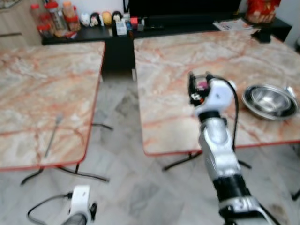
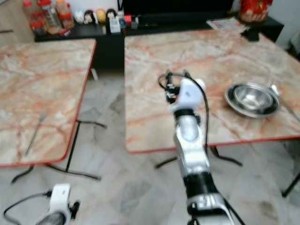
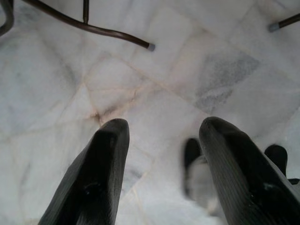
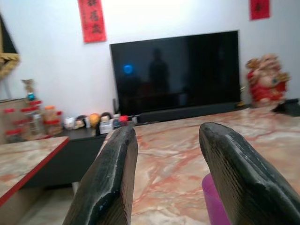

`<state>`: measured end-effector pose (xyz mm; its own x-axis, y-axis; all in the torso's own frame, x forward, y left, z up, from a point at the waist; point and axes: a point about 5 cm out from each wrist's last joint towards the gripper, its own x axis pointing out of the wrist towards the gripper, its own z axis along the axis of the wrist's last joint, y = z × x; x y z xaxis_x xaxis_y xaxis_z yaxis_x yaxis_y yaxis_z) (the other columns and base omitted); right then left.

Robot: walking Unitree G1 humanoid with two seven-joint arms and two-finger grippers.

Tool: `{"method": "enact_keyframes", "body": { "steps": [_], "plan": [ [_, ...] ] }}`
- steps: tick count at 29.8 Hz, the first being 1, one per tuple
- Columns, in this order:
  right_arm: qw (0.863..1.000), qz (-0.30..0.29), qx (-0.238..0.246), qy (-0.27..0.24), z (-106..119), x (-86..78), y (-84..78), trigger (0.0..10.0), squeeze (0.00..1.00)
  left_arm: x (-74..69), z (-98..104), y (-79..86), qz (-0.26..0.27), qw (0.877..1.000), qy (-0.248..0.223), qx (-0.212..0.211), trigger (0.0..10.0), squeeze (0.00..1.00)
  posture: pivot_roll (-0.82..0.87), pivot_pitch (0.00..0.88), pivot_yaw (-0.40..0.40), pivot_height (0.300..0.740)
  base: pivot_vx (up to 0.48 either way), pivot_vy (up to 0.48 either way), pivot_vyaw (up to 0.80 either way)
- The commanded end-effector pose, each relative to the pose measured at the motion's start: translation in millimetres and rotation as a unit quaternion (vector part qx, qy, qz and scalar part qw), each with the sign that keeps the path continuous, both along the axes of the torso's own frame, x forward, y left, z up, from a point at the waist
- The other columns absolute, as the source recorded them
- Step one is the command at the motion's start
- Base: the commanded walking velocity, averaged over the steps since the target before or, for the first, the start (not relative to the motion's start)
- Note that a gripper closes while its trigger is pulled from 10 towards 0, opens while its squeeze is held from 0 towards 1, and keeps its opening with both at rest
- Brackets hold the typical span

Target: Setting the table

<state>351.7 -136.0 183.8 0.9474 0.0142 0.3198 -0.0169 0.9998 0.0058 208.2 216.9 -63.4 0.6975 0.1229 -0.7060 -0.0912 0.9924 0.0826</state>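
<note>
Home living room: television (image 4: 176,75), marble tables (image 1: 197,70)

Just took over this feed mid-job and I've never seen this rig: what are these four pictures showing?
Two pictures come from the robot's head, looking down; two from its wrists. The right arm reaches over the right table; its gripper is open and empty, with something purple just beneath it. A steel bowl sits on that table. A fork lies on the left table. The left gripper hangs open over the floor. A TV stands behind.
</note>
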Motion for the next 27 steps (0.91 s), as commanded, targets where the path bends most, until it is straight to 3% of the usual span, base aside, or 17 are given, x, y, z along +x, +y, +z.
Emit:
{"method": "enact_keyframes", "body": {
  "steps": [1, 27],
  "plan": [
    [1.0, 0.015, 0.004, -0.012, 8.0, 0.9, 8.8, 10.0, 0.0, -1.1, 0.5, 4.8, 0.011, 1.0, -0.002, 0.003, 10.0, 0.0, 0.04, 0.124, -0.011, 0.74, 0.0, 0.352, 0.0],
    [1.0, 0.023, 0.0, 0.007, 0.9, 4.1, 12.8, 10.0, 0.0, 1.0, 2.7, 9.4, 0.0, 1.0, -0.001, 0.011, 10.0, 0.0, 0.04, 0.08, 0.005, 0.74, 0.0, 0.319, 0.0]
  ]
}}
